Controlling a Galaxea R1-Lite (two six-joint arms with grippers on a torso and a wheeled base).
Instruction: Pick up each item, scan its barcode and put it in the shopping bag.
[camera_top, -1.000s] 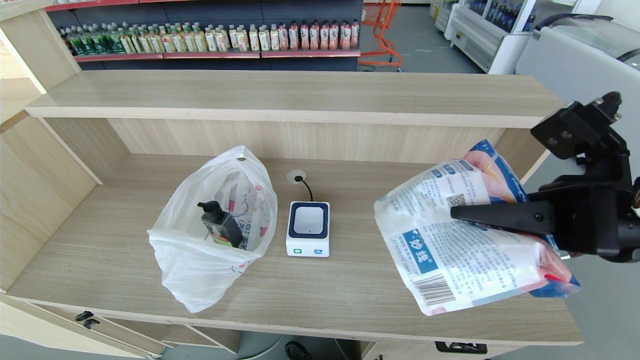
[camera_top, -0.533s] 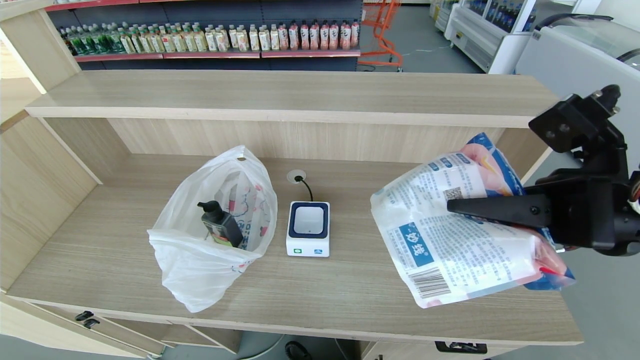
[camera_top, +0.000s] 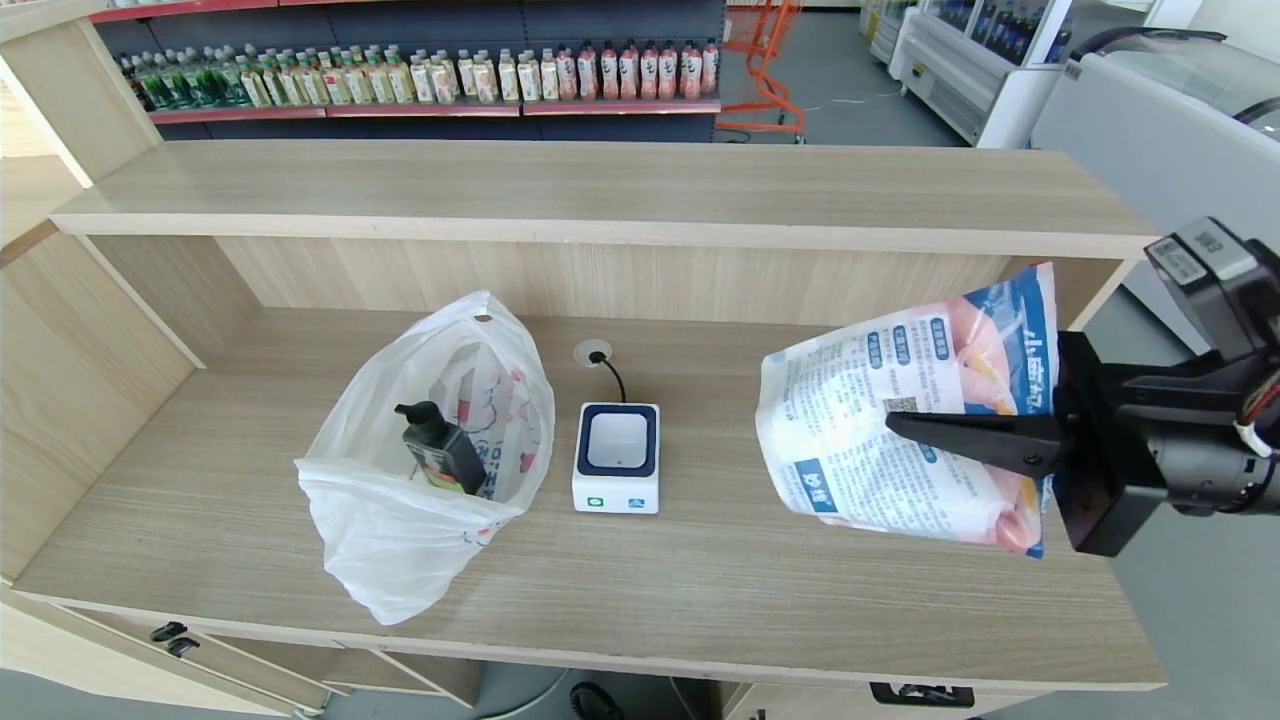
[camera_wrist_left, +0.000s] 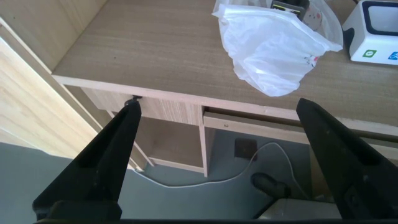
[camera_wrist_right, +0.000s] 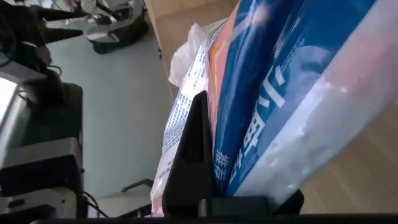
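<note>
Comparing with a second ago, I see the right gripper (camera_top: 945, 438) has rolled. The snack packet (camera_top: 870, 400) clamped in it now stands more upright over the counter's (camera_top: 650, 590) right end, its barcode turned away. The scanner (camera_top: 617, 457) sits between packet and shopping bag (camera_top: 400, 540). The left gripper (camera_wrist_left: 219, 109) hangs wide open just past the counter's front edge.

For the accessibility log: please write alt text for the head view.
The right claw grips a white, blue and pink printed pouch in the air over the right end of a wooden checkout counter. To its left stand a white barcode scanner and an open plastic shopping bag holding a dark pump bottle.
</note>
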